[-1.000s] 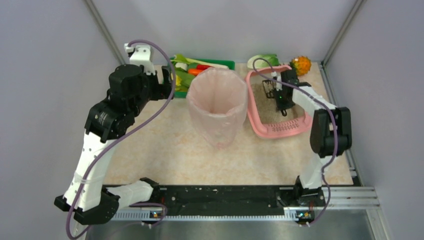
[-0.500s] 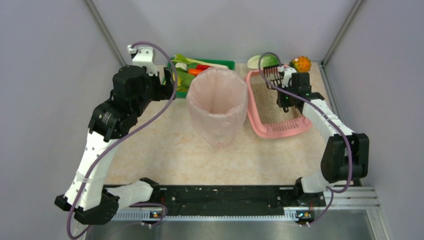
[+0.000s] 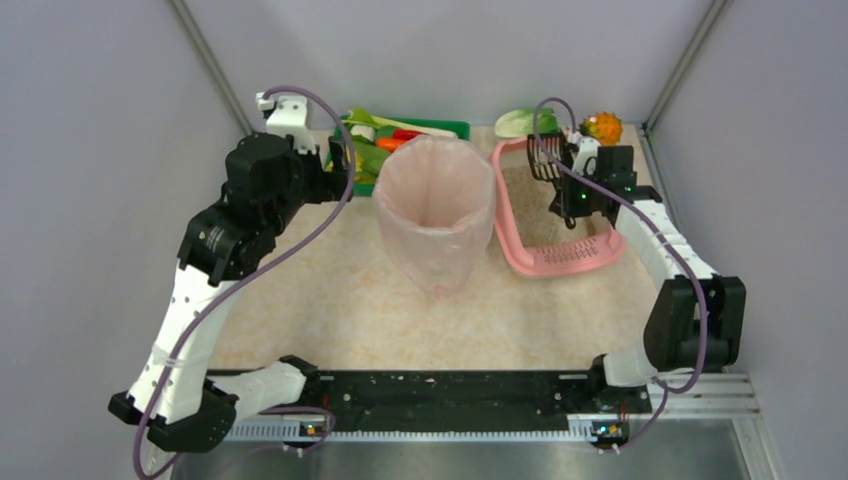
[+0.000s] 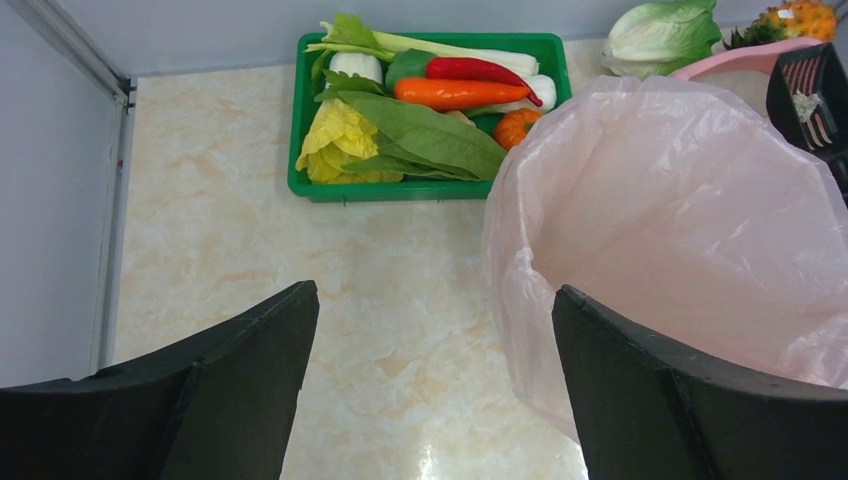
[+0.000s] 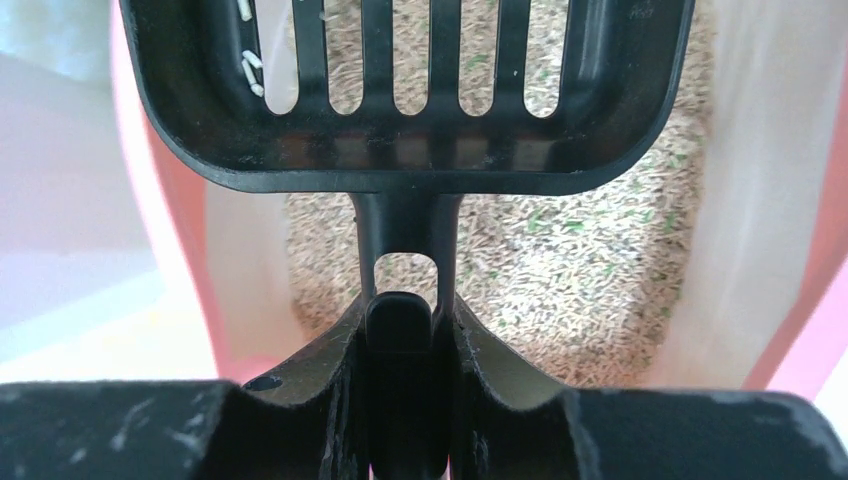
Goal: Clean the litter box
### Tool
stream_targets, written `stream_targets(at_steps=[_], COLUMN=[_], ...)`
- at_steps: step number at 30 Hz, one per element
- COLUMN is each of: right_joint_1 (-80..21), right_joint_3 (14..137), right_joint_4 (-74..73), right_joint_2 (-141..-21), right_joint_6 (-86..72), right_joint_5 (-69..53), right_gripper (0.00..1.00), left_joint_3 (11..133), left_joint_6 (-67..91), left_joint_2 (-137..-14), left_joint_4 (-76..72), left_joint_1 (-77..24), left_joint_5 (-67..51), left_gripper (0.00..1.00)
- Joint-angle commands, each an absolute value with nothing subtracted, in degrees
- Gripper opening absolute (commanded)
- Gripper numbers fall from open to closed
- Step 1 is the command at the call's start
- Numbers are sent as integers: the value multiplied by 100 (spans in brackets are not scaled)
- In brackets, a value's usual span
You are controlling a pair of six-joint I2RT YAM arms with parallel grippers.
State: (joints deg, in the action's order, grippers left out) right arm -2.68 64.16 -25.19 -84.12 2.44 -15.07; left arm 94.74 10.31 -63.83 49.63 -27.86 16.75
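The pink litter box (image 3: 570, 258) lies at the back right, with beige litter (image 3: 530, 210) inside and a slotted grate at its near end. My right gripper (image 3: 566, 172) hovers over its middle, shut on the handle of a black slotted scoop (image 3: 545, 155). In the right wrist view the gripper (image 5: 405, 330) clamps the handle. The scoop (image 5: 400, 90) hangs above the litter (image 5: 560, 270) between the pink walls (image 5: 180, 230), with a few white pellets (image 5: 248, 70) in one corner. My left gripper (image 4: 430, 340) is open and empty, over bare table left of the bin.
A tall bin lined with a pink bag (image 3: 435, 205) stands mid-table, between the arms. A green tray (image 3: 440, 127) of vegetables sits behind it. A cabbage (image 3: 525, 122) and an orange spiky fruit (image 3: 602, 127) lie behind the litter box. Walls close in the table.
My right arm has raised the scoop higher over the litter box. The left arm has barely shifted.
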Motion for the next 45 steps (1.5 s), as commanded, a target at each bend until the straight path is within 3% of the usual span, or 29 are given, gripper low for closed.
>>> stream_targets(at_steps=[1, 2, 5, 13, 32, 36, 45], right_joint_1=[-40, -27, -26, -132, -460, -474, -997], right_joint_3=[6668, 6631, 6657, 6922, 7456, 7859, 9545], right_joint_4=[-2682, -2694, -2980, -3558, -4249, -4458, -5594], right_joint_2=[-8112, -8097, -7951, -7554, -7442, -7408, -7708], right_joint_6=[192, 159, 141, 561, 618, 627, 816], right_joint_5=[-2575, -2827, -1827, -784, -360, -606, 156], right_gripper=[0, 0, 0, 0, 0, 0, 0], left_joint_3=[9377, 9360, 9289, 9047, 8772, 8733, 8607], left_joint_6=[1043, 1052, 1082, 1098, 1178, 1212, 1273], left_joint_2=[-6262, -6250, -6213, -6074, -5802, -5774, -5762], left_joint_4=[4583, 4570, 4531, 4414, 4412, 4417, 4454], left_joint_1=[-2775, -2776, -2775, -2770, -2776, -2777, -2770], left_joint_5=[1462, 1419, 1372, 1304, 1272, 1257, 1383], left_gripper=[92, 92, 92, 92, 92, 92, 92])
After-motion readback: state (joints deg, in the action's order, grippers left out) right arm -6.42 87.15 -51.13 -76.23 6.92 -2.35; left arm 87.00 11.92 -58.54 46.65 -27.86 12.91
